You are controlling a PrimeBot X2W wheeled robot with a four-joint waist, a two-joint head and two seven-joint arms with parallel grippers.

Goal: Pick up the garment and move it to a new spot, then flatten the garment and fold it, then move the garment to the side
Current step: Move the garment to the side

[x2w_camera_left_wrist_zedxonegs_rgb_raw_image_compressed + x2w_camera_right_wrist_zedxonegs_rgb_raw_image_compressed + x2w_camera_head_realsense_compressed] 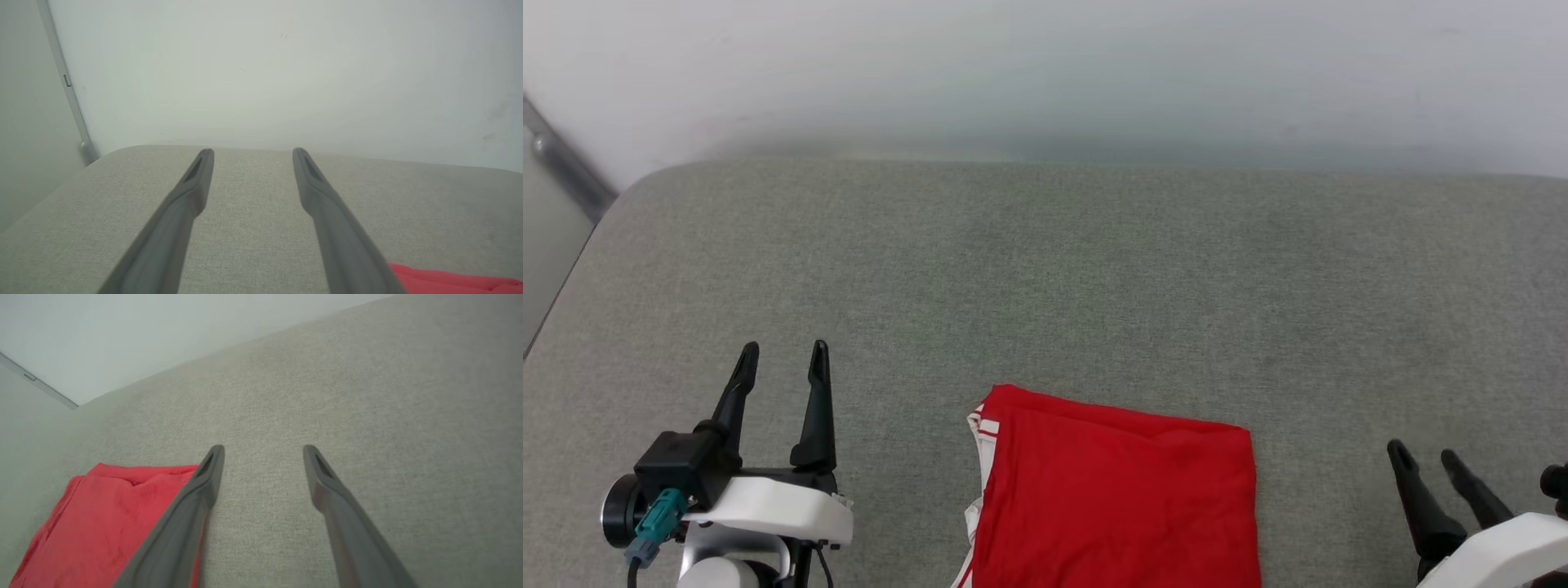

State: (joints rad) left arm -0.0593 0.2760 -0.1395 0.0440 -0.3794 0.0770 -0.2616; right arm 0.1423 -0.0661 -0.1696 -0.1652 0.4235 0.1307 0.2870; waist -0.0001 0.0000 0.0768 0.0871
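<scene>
The garment (1115, 498) lies folded into a red rectangle at the bottom middle of the head view, with a strip of white and red-striped trim along its left edge. My left gripper (783, 361) stands open to its left, apart from the cloth and holding nothing. My right gripper (1425, 456) is open to the garment's right, also clear of it. The left wrist view catches a red corner of the garment (453, 281) beside my left gripper (252, 154). In the right wrist view the garment (102, 526) lies left of my right gripper (263, 451).
Everything rests on a grey fabric-covered surface (1094, 269) with a rounded far-left corner. A pale wall (1045, 73) rises right behind its far edge. A grey metal strip (564, 163) runs down the wall at the far left.
</scene>
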